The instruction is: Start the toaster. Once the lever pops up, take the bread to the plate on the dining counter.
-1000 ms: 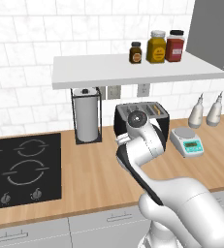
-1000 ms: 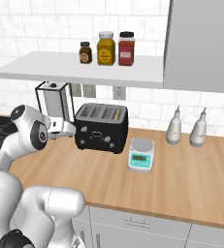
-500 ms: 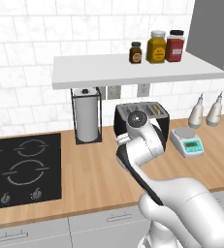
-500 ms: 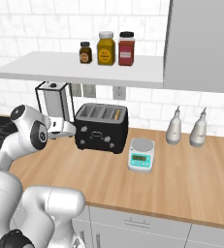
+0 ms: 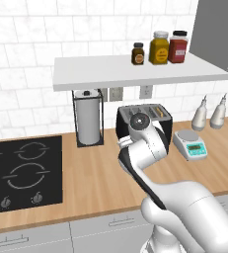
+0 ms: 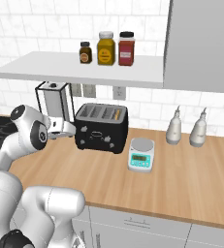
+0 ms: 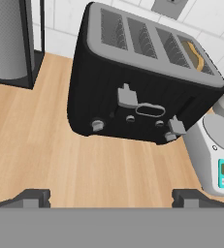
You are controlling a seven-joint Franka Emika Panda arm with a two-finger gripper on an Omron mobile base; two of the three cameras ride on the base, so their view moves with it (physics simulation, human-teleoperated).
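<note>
The black four-slot toaster (image 7: 133,97) stands on the wood wall counter against the tiles, also seen from the right base (image 6: 101,128) and half hidden behind my arm from the left base (image 5: 157,112). The tan bread (image 7: 195,54) sits on edge in the slot at the toaster's right end (image 6: 116,115). Two grey levers (image 7: 127,96) and small knobs show on its front face. My gripper (image 7: 111,198) is open and holds nothing. It hovers a short way in front of the toaster's face (image 6: 71,130), not touching. The plate and the dining counter are out of view.
A paper-towel holder (image 5: 88,123) stands left of the toaster. A white scale (image 6: 141,154) lies to the toaster's right, with two pale bottles (image 6: 186,128) beyond. The black hob (image 5: 21,170) is at far left. A shelf (image 6: 84,68) with three jars hangs overhead.
</note>
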